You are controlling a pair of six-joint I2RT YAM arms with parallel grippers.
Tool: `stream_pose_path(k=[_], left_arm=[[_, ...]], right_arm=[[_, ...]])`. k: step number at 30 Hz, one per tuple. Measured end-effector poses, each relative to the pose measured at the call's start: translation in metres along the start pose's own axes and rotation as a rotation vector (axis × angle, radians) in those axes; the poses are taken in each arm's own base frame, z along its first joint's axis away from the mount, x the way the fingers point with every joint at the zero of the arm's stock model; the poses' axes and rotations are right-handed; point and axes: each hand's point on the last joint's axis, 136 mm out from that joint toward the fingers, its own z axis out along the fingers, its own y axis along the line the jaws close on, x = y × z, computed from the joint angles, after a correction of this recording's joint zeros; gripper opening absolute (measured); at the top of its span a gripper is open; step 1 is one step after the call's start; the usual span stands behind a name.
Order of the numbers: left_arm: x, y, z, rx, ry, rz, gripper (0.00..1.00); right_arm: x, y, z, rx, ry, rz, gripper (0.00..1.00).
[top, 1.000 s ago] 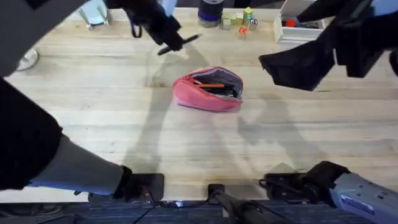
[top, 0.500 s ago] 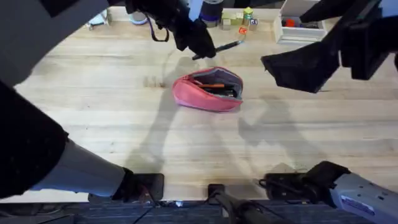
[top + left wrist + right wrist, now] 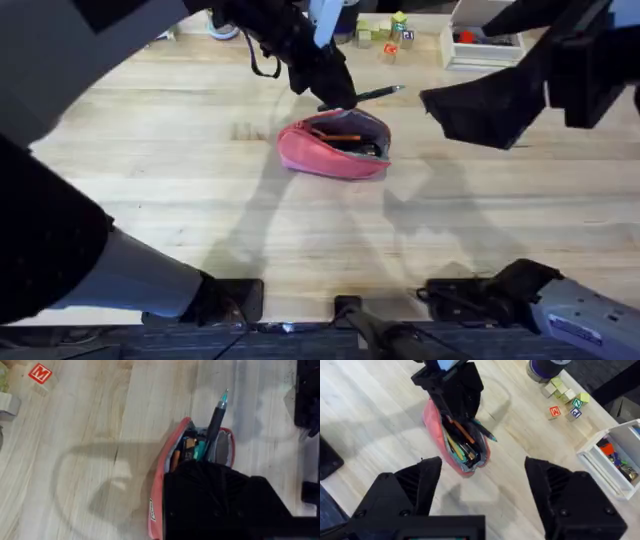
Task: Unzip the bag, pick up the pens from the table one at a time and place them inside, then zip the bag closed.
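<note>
Pink bag (image 3: pixel 330 152) with grey lining, black pen (image 3: pixel 365 97), orange pen (image 3: pixel 340 137), pale grained table (image 3: pixel 180 200).

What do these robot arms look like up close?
Both are mostly black. The left gripper is a blocky black piece with a looping black cable and a pale blue patch. The right gripper has two broad, wedge-shaped black fingers. Grey casing covers the arms.
</note>
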Motion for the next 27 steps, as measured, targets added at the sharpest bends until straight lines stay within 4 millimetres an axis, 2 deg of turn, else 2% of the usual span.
stream_pose_path(k=[6,7,12,17,18,20,27], left_arm=[[0.001,-0.011,0.004,0.034,0.021,-0.008,0.042],[-0.002,-0.017,0.012,0.055,0.025,0.009,0.042],[0.000,-0.016,0.034,0.094,0.041,0.014,0.042],[0.015,-0.009,0.054,0.128,0.082,-0.027,0.042],[0.027,-0.003,0.062,0.128,0.121,-0.046,0.042],[0.035,0.001,0.066,0.119,0.153,-0.054,0.042],[0.068,0.003,0.063,0.081,0.320,-0.089,0.043]], right_arm=[[0.000,0.000,0.000,0.000,0.000,0.000,0.995],[-0.002,0.000,0.000,0.002,-0.006,0.000,0.995],[-0.002,-0.001,0.000,0.003,-0.007,-0.001,0.995],[-0.002,-0.002,0.000,0.008,-0.006,-0.001,0.996],[-0.001,-0.002,0.000,0.009,-0.006,-0.001,0.996],[-0.001,-0.002,0.000,0.009,-0.006,-0.001,0.996],[-0.001,-0.002,0.000,0.009,-0.006,-0.001,0.996]])
